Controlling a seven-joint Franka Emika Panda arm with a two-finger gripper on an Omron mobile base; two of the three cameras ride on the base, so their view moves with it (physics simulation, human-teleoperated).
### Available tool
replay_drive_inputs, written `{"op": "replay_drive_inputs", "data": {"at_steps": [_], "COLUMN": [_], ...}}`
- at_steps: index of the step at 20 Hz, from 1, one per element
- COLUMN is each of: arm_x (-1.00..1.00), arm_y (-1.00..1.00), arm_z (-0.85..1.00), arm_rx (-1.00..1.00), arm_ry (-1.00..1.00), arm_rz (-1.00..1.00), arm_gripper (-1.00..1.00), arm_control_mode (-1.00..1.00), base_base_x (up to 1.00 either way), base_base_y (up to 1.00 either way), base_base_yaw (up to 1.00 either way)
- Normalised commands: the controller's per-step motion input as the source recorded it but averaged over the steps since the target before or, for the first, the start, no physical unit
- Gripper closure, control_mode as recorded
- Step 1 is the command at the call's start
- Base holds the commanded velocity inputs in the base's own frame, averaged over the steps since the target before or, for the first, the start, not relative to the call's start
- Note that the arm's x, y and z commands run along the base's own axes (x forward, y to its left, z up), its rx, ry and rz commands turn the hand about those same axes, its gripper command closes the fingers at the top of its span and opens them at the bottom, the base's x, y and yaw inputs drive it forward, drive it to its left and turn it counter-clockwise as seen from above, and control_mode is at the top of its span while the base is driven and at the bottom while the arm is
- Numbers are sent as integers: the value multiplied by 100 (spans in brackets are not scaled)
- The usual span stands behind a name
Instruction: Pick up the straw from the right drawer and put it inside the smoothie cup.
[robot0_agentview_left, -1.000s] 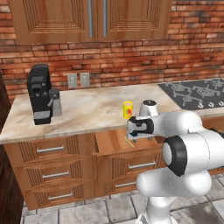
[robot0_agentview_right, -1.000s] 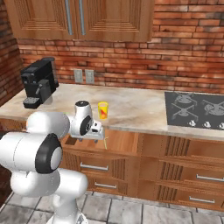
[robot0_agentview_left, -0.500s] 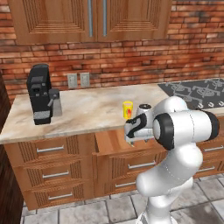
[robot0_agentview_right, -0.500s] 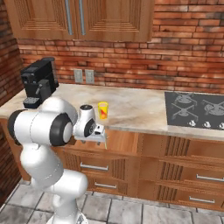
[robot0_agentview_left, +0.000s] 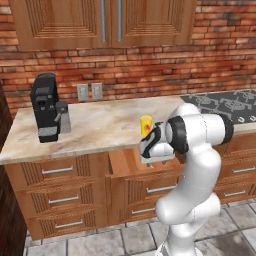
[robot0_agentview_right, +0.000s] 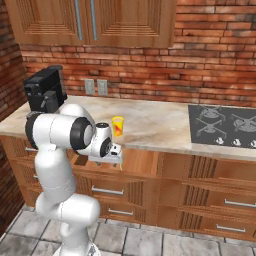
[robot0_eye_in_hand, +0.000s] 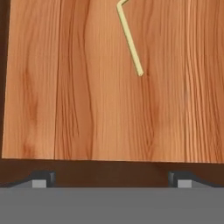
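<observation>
Hovering over the open drawer (robot0_agentview_left: 131, 161), my gripper (robot0_eye_in_hand: 109, 178) looks straight down at the plank floor, fingers spread wide with nothing between them. The straw (robot0_eye_in_hand: 130, 42) lies flat on the wood, well ahead of the fingertips (robot0_eye_in_hand: 41, 178) and slanting toward the top edge of the hand view, where it bends; its near end sits right of centre. To take it well, I judge I must carry the hand forward until the straw sits between the fingers, roll the wrist so they close across its width, then descend nearly to the floor, since so thin a stick offers little to pinch and could skid away. The cup (robot0_agentview_left: 146, 125) stands upright on the counter (robot0_agentview_left: 100, 125) just behind the drawer, close to the arm's wrist, so the lift-out wants care not to knock it. Far left, the coffee machine (robot0_agentview_left: 45, 107) is well clear; the hob (robot0_agentview_right: 222, 125) lies off to the right.
</observation>
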Motion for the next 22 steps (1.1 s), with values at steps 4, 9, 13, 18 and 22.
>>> {"op": "replay_drive_inputs", "data": {"at_steps": [4, 9, 13, 18, 22], "arm_x": [20, 0, -24, -84, -100], "arm_y": [0, 0, 0, -2, -10], "arm_z": [-38, -28, -25, -6, 0], "arm_rx": [-1, -2, -3, 0, 0], "arm_ry": [11, 18, 18, 6, 0], "arm_rz": [0, -2, 0, 0, 0], "arm_gripper": [-100, -100, -100, -100, -100], "arm_control_mode": [-100, -100, -100, -100, -100], "base_base_x": [0, 0, 0, 0, 0], "base_base_y": [0, 0, 0, 0, 0], "base_base_yaw": [0, 0, 0, 0, 0]}}
